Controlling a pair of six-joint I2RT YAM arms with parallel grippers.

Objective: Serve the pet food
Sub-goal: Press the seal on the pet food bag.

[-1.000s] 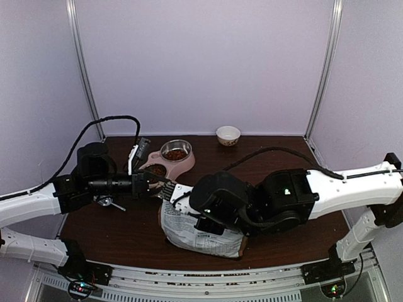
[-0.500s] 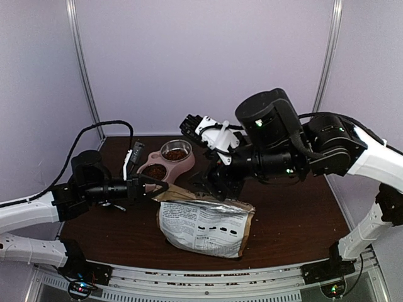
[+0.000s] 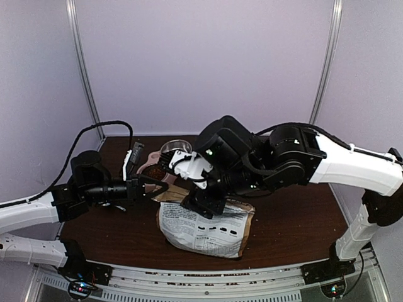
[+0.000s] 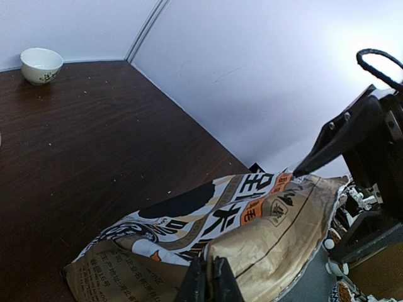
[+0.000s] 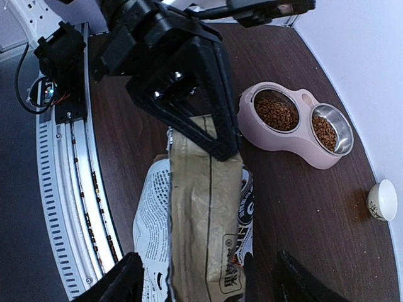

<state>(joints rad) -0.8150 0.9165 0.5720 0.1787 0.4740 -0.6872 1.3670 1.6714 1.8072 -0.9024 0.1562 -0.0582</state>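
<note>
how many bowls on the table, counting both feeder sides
3: two side by side in the pink feeder, both holding kibble, and a small white bowl at the back. The right arm could hide more.

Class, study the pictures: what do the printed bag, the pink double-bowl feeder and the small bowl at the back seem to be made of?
Bag: kraft paper with a matte, creased surface; a silvery lining seems to show at its edge. Feeder: the pink body is probably smooth moulded plastic, and one inset bowl has a shiny rim, so it looks like metal. Small bowl: likely glazed ceramic, glossy and off-white.
</note>
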